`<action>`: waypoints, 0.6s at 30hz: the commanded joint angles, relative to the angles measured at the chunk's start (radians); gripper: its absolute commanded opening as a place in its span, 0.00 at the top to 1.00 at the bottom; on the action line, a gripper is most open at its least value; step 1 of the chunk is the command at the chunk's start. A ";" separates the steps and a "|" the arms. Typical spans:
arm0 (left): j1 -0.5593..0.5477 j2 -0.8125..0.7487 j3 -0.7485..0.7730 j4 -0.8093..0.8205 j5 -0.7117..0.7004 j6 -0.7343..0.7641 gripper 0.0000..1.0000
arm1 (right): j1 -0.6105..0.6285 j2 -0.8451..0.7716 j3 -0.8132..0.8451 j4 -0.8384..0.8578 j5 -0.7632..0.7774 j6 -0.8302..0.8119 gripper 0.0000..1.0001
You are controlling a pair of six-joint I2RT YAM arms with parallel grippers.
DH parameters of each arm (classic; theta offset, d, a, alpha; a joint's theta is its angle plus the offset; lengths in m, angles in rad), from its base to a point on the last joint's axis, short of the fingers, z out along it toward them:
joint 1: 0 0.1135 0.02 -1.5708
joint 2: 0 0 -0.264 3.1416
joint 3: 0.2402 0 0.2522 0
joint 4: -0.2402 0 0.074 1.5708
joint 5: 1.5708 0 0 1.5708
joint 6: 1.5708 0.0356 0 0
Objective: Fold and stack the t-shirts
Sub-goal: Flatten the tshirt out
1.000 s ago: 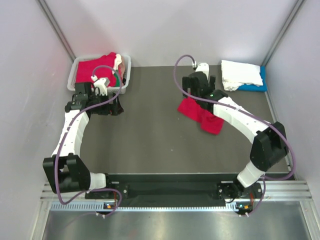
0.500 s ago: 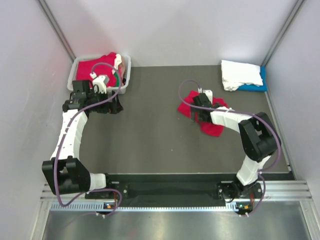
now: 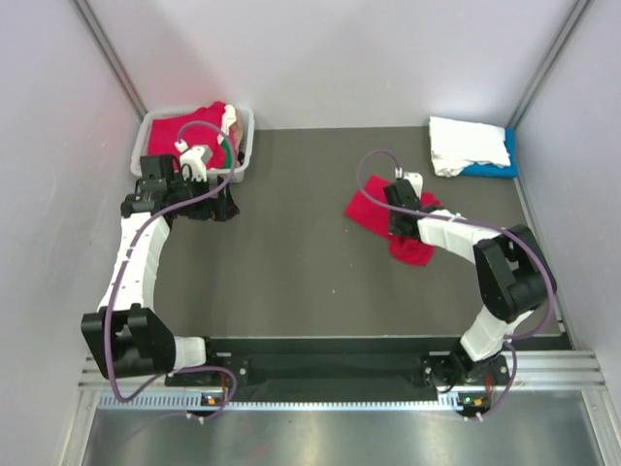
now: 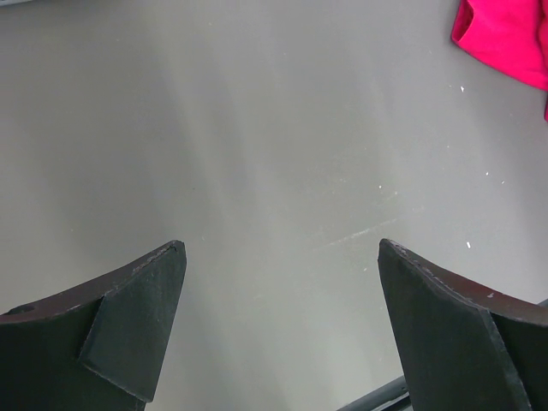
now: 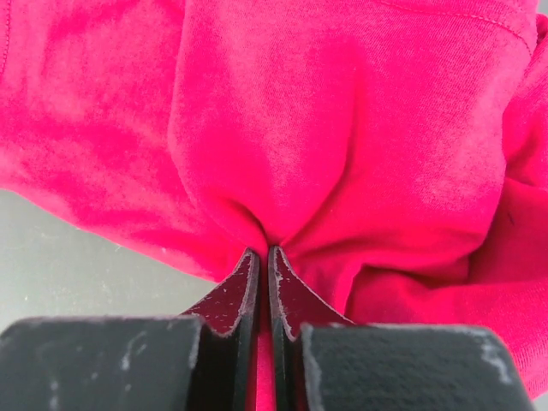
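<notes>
Dark tabletop (image 3: 291, 252), seen from above: a crumpled red t-shirt (image 3: 367, 212) lies right of centre toward the far edge, under the right jaws; folded white and blue shirts (image 3: 471, 148) sit in the far right corner. Left wrist: we see the left jaws wide apart over bare tabletop. Right wrist: jaws clamped on a pinch of red cloth. We judge a slow lift, then spreading flat, best.

Soft, even light fills the overhead view: the pale walls (image 3: 340, 58) are bright, and the dark table (image 3: 291, 252) carries only faint, soft-edged shadows. In the left wrist view, broad pale streaks of glare cross the table. In the right wrist view, the red t-shirt (image 5: 342, 128) is vividly saturated, its folds gently shaded.
</notes>
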 commanded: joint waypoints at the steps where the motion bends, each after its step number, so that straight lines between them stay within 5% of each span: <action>1: -0.004 -0.042 0.006 -0.001 0.008 0.016 0.02 | -0.005 -0.052 0.061 0.016 -0.028 -0.005 1.00; 6: -0.004 -0.045 -0.002 0.012 0.011 0.004 0.02 | 0.104 -0.063 0.149 0.016 -0.041 -0.123 1.00; 9: -0.004 -0.040 -0.014 0.032 0.016 -0.016 0.02 | 0.197 0.006 0.358 -0.101 -0.158 -0.214 1.00; 18: 0.001 -0.043 -0.051 0.069 -0.009 -0.068 0.02 | 0.486 0.378 1.317 -0.505 -0.274 -0.353 1.00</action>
